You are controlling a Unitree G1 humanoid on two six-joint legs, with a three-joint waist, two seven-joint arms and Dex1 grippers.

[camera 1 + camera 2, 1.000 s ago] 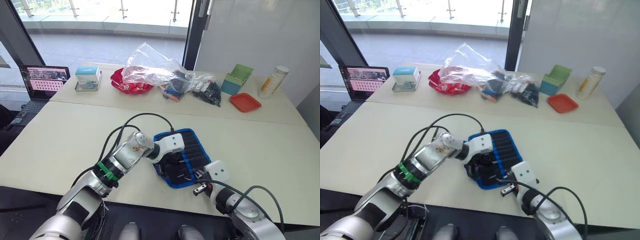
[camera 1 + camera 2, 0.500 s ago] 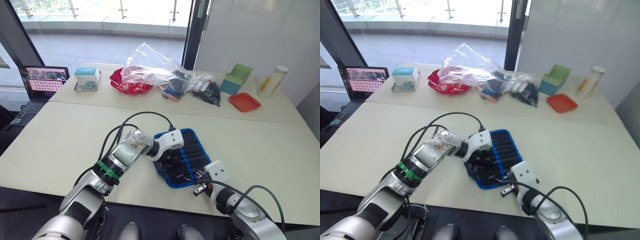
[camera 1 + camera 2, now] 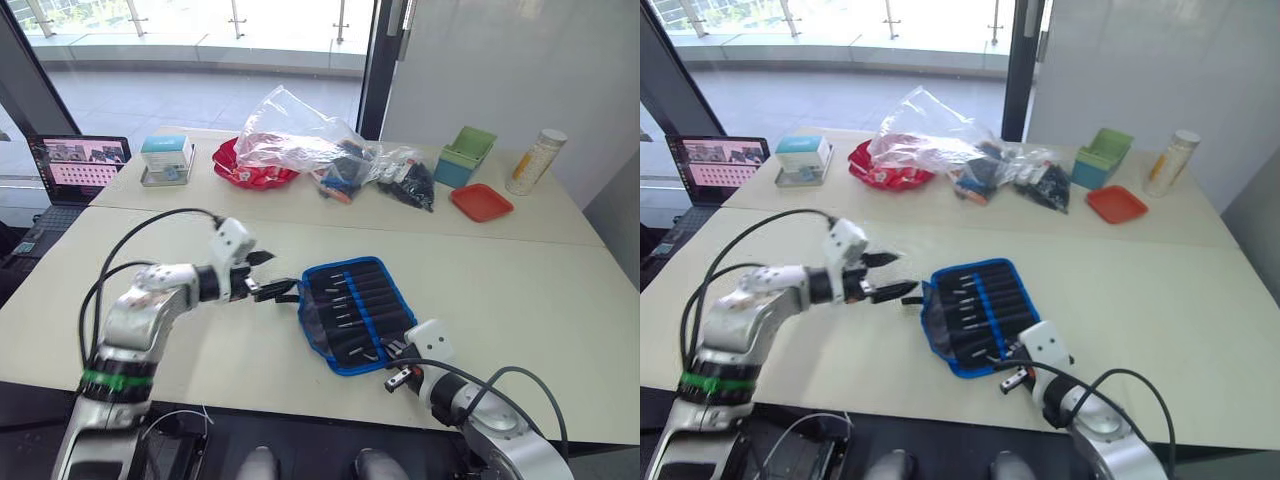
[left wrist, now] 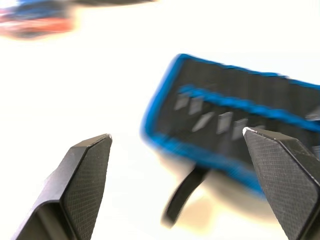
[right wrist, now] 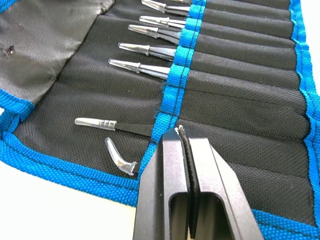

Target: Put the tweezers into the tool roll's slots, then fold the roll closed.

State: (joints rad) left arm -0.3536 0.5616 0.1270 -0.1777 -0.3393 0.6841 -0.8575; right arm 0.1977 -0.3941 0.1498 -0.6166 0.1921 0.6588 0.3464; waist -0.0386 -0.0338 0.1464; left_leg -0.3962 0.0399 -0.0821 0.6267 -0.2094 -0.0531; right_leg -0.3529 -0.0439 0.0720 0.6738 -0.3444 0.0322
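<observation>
- On the near part of the bench [image 3: 520, 300], the tool roll [image 3: 355, 314] lies open and flat, its blue-edged inner face up.
- Several tweezers [image 5: 142, 66] sit in the slots [image 5: 240, 75], bodies tucked under the blue band, silvery tips pointing out across the plain flap; the right wrist view shows at least six tips in a row, the nearest one curved.
- A thin black strap [image 4: 182, 194] hangs off the roll's blue edge on the side facing the left gripper [image 3: 272, 276].
- That left gripper hovers just beside that edge, apart from the roll, its fingers [image 4: 84, 175] spread wide and holding nothing.
- At the roll's near corner sits the right gripper [image 5: 186, 155], its fingers pressed together with nothing between them, their tip at the blue band; whether it touches the fabric cannot be told.
- Along the far side of the bench lie a clear plastic bag [image 3: 300, 135], a red bowl [image 3: 250, 170], a green box [image 3: 468, 155], an orange tray [image 3: 480, 202] and a bottle [image 3: 528, 162]; a laptop [image 3: 75, 162] stands off the bench's left end.
</observation>
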